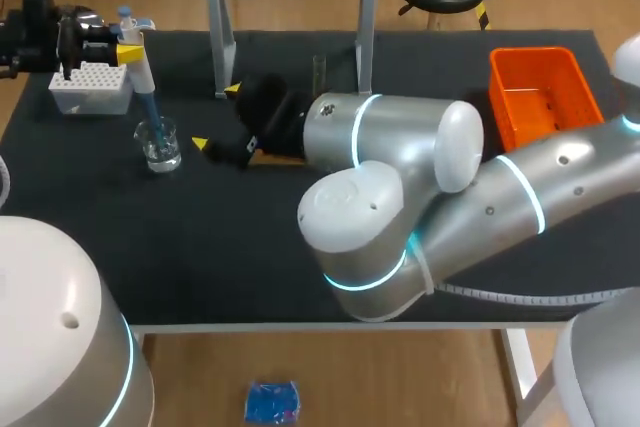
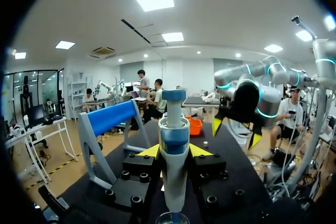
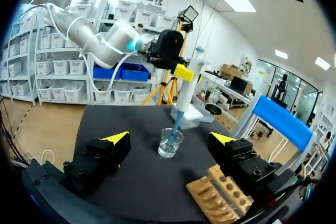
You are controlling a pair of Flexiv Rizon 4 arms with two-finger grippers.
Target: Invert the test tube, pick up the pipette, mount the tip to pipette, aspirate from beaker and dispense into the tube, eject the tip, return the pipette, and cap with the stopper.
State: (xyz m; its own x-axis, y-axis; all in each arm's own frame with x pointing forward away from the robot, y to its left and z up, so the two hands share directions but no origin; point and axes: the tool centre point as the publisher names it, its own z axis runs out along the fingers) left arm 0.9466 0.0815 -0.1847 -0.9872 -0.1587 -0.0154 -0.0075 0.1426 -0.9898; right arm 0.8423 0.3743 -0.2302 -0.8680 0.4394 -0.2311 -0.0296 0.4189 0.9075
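My left pincer (image 2: 174, 150) is clenched on the upright pipette (image 2: 174, 177), its tip down in the beaker (image 1: 159, 144) at the table's nine o'clock. My right pincer (image 3: 170, 139) hangs released, with the beaker at its twelve o'clock and the wooden rack (image 3: 220, 195) seemingly under one finger.

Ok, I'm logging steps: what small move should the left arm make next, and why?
Probably aspirate in place: the left gripper is shut on the pipette, and its tip already stands inside the beaker, so nothing else seems to need positioning first.
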